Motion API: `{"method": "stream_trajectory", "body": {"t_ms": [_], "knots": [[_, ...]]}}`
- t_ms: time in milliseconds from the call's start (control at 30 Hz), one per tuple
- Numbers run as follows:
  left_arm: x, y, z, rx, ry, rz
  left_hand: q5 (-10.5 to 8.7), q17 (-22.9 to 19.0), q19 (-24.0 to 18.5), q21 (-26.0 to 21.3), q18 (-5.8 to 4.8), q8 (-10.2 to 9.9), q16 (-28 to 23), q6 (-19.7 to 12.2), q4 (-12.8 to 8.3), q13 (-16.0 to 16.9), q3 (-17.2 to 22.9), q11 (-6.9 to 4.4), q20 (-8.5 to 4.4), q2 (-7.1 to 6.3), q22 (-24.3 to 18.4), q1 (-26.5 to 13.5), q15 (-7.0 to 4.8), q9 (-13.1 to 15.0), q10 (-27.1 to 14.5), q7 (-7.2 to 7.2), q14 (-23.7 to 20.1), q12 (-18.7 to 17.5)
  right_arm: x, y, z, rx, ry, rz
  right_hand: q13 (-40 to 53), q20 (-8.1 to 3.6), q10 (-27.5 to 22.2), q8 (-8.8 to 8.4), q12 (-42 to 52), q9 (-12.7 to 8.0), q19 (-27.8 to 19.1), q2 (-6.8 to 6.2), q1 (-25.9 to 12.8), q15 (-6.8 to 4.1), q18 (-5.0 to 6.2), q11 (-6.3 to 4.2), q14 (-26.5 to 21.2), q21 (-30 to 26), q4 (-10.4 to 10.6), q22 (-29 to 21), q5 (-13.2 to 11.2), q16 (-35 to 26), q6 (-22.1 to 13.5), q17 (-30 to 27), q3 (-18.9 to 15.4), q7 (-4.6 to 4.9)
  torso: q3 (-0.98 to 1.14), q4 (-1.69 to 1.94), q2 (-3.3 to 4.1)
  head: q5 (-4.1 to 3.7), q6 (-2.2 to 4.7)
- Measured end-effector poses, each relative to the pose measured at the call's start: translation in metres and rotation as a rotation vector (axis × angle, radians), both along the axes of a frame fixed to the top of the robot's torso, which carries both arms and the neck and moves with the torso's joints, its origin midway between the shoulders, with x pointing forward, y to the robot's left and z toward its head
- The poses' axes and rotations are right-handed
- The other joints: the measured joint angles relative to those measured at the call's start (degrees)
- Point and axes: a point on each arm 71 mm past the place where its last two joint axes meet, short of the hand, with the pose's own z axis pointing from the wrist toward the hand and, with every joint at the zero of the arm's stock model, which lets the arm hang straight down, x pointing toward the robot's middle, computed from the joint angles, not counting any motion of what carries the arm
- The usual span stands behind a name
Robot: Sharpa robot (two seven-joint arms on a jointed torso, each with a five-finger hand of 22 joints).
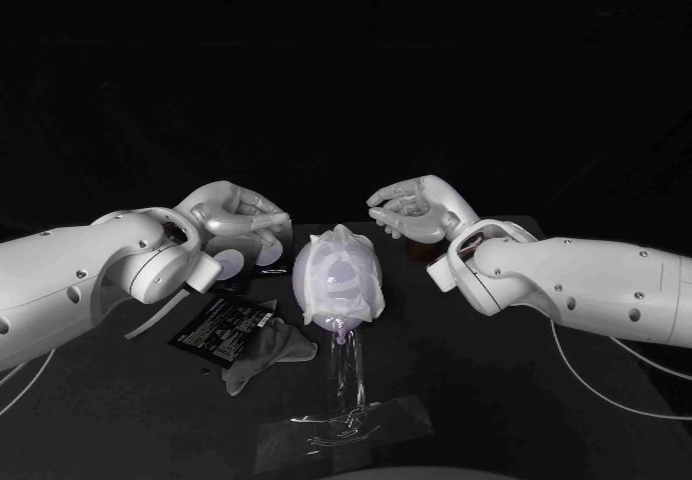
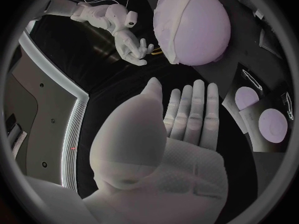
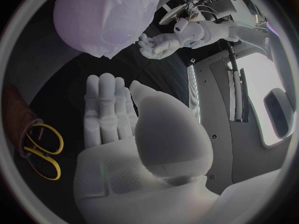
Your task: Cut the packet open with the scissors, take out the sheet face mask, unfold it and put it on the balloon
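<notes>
The pale purple balloon (image 1: 338, 285) stands on a clear stand (image 1: 346, 385) at the table's middle, and the white sheet mask (image 1: 335, 245) is draped over its top and sides. My left hand (image 1: 238, 215) hovers just left of the balloon and my right hand (image 1: 414, 208) just right of it, both apart from it. Each palm faces the balloon with fingers part-curled and nothing in them, as with the left hand (image 2: 187, 119) and the right hand (image 3: 112, 114). The balloon (image 2: 193, 25) (image 3: 102, 17) shows beyond the fingers. The black packet (image 1: 221, 325) lies front left. Yellow-handled scissors (image 3: 44, 152) stand by my right hand.
A crumpled grey sheet (image 1: 268, 355) lies beside the packet. Two white discs (image 1: 231, 263) (image 2: 274, 124) sit under my left hand. A brown holder (image 1: 418, 240) stands below my right hand. The stand's clear base plate (image 1: 382, 420) spreads across the table's front.
</notes>
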Motion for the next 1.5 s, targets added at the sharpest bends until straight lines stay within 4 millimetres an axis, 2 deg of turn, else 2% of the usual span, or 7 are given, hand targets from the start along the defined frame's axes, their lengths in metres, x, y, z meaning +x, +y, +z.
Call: {"method": "stream_trajectory", "body": {"t_ms": [267,433,600,933,1033,1200,1500], "knots": [[0.011,-0.017,0.007,0.046,0.017,-0.013,0.08,28.62,14.33,17.82,0.04,0.8,35.84,4.43,-0.42,6.68,-0.11,-4.83,-8.42,2.81,9.87,-6.59,-5.58,-0.06,10.71,-3.03,20.22,11.91,-0.014,0.0,-0.012,-0.021,-0.066,0.046,-17.12,4.45,0.91,-2.13,-12.5,-2.25,-7.89,-2.5,0.81,4.42,-0.01,3.02,-7.02,-6.83,1.11,-11.07,-0.15,-20.24,-0.65,-11.5,3.63,3.29,0.01,-0.04,0.07,0.59,0.02],[0.018,-0.026,0.007,0.107,0.06,-0.007,-0.14,50.09,20.63,40.9,-2.39,4.4,54.12,6.94,-0.4,20.4,-3.35,-6.43,-10.33,3.06,36.31,-11.44,-7.03,2.57,10.05,-5.09,24.44,29.7,-0.02,0.001,-0.017,-0.051,-0.128,0.073,-21.85,6.59,-2.61,-2.36,-13.5,-3.54,-14.54,-4.23,-0.35,6.9,-0.02,5.1,-12.58,-6.83,1.09,-16.94,-0.29,-26.71,-2.74,-15.36,2.29,4.5,0.04,-0.04,0.11,0.96,-0.05],[0.021,-0.035,0.006,0.172,0.086,-0.017,-0.14,51.52,22.03,48.79,-3.25,7.54,57.97,7.16,-0.1,37.46,-6.28,-6.84,-10.56,3.04,46.01,-13.03,-7.55,5.35,11.31,-5.42,24.53,45.01,-0.027,0.003,-0.024,-0.088,-0.188,0.098,-26.41,8.52,-8.44,-2.35,-13.49,-5.34,-21.63,-5.33,-1.45,9.02,-0.02,6.86,-16.6,-6.83,0.56,-24.26,-0.29,-31.76,-6.95,-18.98,-1.57,3.58,0.04,-0.04,0.12,1.38,-0.07],[0.02,-0.048,0.006,0.266,0.086,-0.049,-0.13,51.54,22.03,52.04,-4.07,11.17,58.86,6.87,0.01,43.3,-10.29,-7.07,-10.56,2.97,50.02,-13.75,-7.95,8.81,11.08,-6.12,24.53,50.11,-0.038,0.012,-0.04,-0.148,-0.244,0.127,-33.36,8.82,-29.62,-3.51,-14.01,-14.97,-41.16,-5.63,-3.43,12.11,-3.19,9.32,-36.97,-8.0,1.76,-41.23,-0.28,-39.35,-27.84,-29.06,-13.06,0.48,0.07,0.06,0.09,2.15,-0.07],[0.02,-0.049,0.005,0.289,0.087,-0.053,-0.13,51.54,22.01,52.09,-4.08,11.52,58.87,6.85,0.03,43.62,-10.71,-7.07,-10.58,3.18,50.33,-13.95,-7.96,9.26,11.08,-6.13,24.53,50.17,-0.039,0.017,-0.043,-0.162,-0.247,0.136,-33.96,8.87,-39.29,-3.59,-14.27,-18.6,-45.49,-5.35,-1.79,12.73,-4.16,9.7,-45.72,-8.16,3.01,-44.66,-0.28,-39.73,-36.14,-32.53,-28.43,-0.24,0.06,0.09,0.08,2.26,0.02],[0.019,-0.052,0.004,0.313,0.088,-0.064,-0.13,51.54,21.8,52.8,-4.09,12.05,59.29,6.66,-0.07,44.72,-11.42,-7.18,-10.79,3.24,50.99,-13.9,-7.96,10.08,11.2,-6.32,24.53,51.1,-0.038,0.023,-0.046,-0.179,-0.239,0.141,-34.36,8.93,-44.73,-4.23,-14.89,-20.72,-47.77,-10.03,-2.6,13.19,-4.16,10.32,-50.43,-8.39,3.85,-46.71,-0.02,-40.3,-40.36,-34.6,-33.83,-0.71,0.01,0.13,0.08,2.35,0.04],[0.017,-0.059,0.002,0.347,0.092,-0.092,-0.13,51.53,22.44,54.44,-4.1,13.01,60.19,6.87,-0.06,46.77,-11.72,-8.1,-10.77,4.58,53.65,-11.93,-8.36,10.92,12.11,-6.53,24.53,52.48,-0.038,0.033,-0.054,-0.207,-0.191,0.151,-34.43,8.82,-46.26,-4.25,-14.89,-21.22,-48.63,-11.08,-3.42,13.08,-4.17,10.27,-51.5,-8.39,3.8,-47.58,0.19,-40.3,-41.35,-35.21,-34.49,-0.86,-0.1,0.16,0.08,2.45,-0.26]]}}
